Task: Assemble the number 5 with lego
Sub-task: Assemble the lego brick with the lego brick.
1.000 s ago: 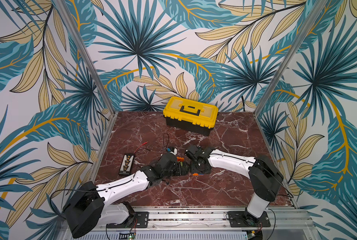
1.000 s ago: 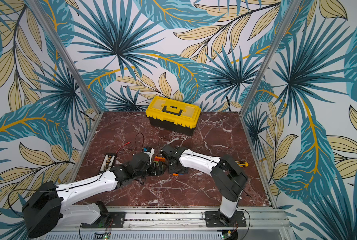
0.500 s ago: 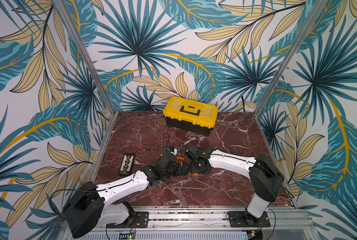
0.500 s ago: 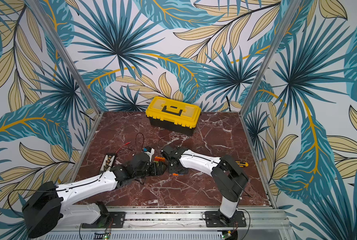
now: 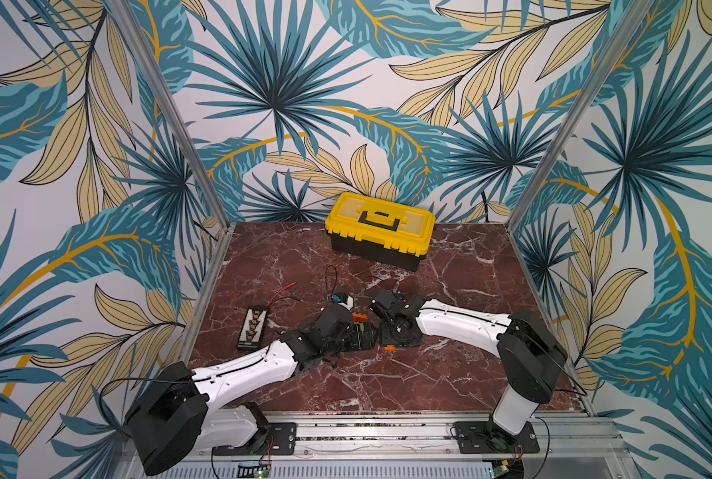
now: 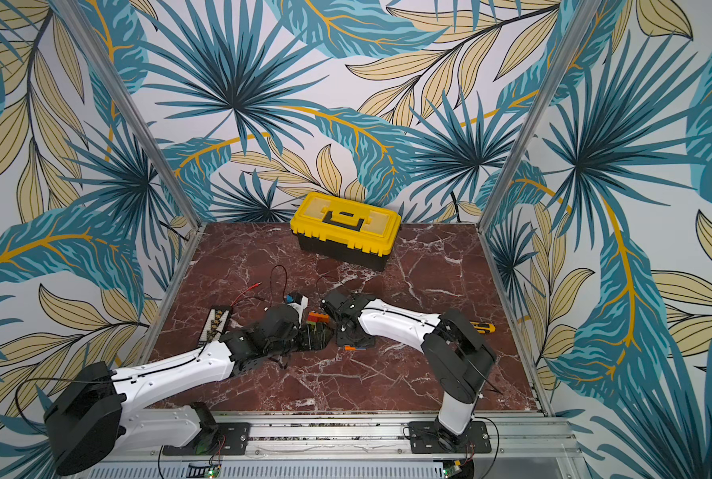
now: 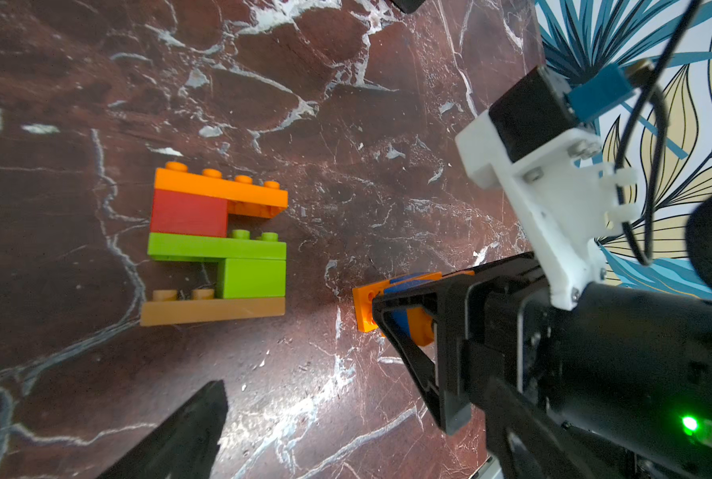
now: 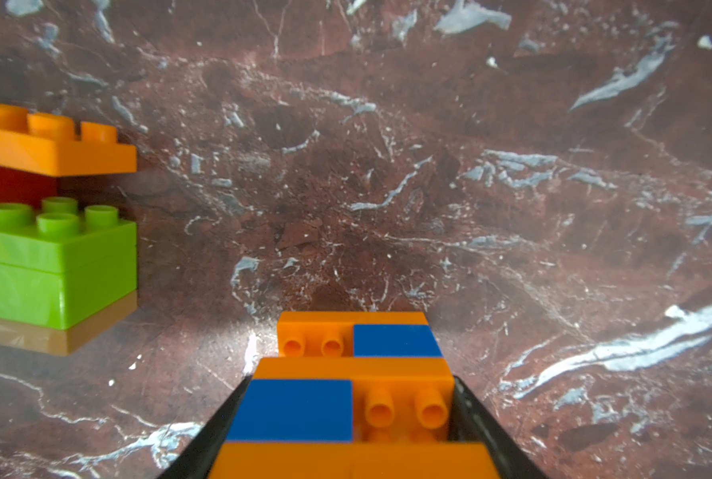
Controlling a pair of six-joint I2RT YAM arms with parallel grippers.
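A stacked lego piece [image 7: 217,244] stands on the marble: orange on top, then red, two lime green, and tan at the base; it also shows in the right wrist view [image 8: 51,232] and in both top views [image 5: 359,318] [image 6: 318,318]. To its right, my right gripper [image 8: 352,398] is shut on a second lego piece [image 7: 364,307] of orange bars and blue bricks, held low over the marble. My left gripper [image 7: 346,414] is open just in front of the stacked piece, holding nothing. Both of its fingers [image 7: 180,435] show. Both grippers [image 5: 360,334] [image 5: 396,336] sit close together mid-table.
A yellow-and-black toolbox [image 5: 379,228] stands at the back. A black strip [image 5: 254,327] with red and black wires [image 5: 284,290] lies left of the arms. A yellow-and-black utility knife [image 6: 481,327] lies behind the right arm. Metal posts and walls enclose the table.
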